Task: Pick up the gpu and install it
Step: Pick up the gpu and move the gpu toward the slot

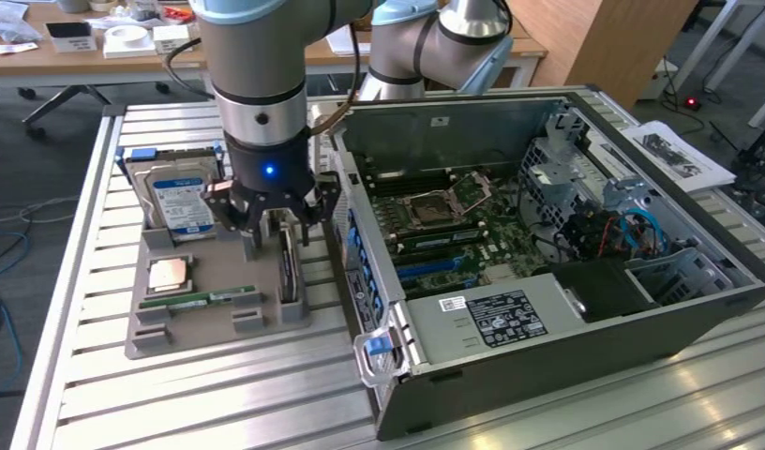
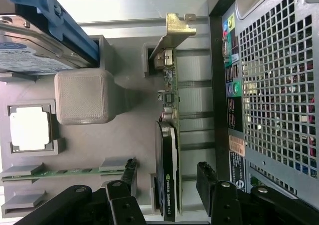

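Currently, reading from the exterior view's left: the silver hard drive with the blue label [image 1: 183, 202], the square copper-topped processor chip [image 1: 170, 274] and the narrow green memory stick [image 1: 214, 298] sit in their pockets of the grey plastic fixture tray [image 1: 207, 333].

My black-fingered pincer [image 1: 273, 223] hangs over the side of the tray nearest the case. Its jaws are apart and grip nothing. In the wrist view one finger [image 2: 207, 180] stands on each side of the gpu [image 2: 167, 135], with a gap showing on both sides. The gpu stands on its long edge in a tray slot, just beside the open dark grey computer case [image 1: 546, 309].

Risks, as I judge them:
- An uneven closure could tip the card in its slot, because it is thin and stands upright.
- The finger on the case side has little room, so a sideways drift might knock the case wall.
- The bracket could snag the tray post next to it.

Appearance of the gpu: a thin dark card with a black shroud bearing green lettering at my end. A green board edge with small components runs along it. A pale bent metal bracket [image 2: 177, 28] sits at the far end.
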Controlling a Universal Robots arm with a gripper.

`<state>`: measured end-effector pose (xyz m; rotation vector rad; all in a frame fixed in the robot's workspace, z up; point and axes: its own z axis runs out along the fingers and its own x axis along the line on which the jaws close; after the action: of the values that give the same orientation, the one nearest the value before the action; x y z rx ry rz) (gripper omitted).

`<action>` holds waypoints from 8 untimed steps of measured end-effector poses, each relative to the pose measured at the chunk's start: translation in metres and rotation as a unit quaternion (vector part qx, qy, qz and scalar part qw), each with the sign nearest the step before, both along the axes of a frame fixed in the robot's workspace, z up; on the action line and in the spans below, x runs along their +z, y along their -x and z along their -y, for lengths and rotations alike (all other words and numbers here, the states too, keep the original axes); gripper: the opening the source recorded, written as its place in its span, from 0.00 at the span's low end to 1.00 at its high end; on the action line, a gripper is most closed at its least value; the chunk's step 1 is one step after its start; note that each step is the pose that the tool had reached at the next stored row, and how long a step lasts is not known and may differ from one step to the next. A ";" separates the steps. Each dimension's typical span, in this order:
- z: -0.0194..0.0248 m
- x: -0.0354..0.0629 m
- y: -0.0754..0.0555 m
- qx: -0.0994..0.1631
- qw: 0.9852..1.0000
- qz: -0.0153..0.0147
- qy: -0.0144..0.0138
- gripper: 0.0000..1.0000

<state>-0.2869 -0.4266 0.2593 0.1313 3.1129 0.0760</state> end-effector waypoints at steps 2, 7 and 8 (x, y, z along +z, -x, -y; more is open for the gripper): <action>0.0000 -0.0031 0.000 -0.001 1.000 0.000 0.000 0.60; 0.0000 -0.0116 0.000 -0.007 1.000 0.000 0.000 0.60; 0.0000 -0.0135 0.000 -0.008 1.000 0.000 0.000 0.60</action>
<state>-0.2869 -0.4266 0.2458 0.1568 3.1112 0.0757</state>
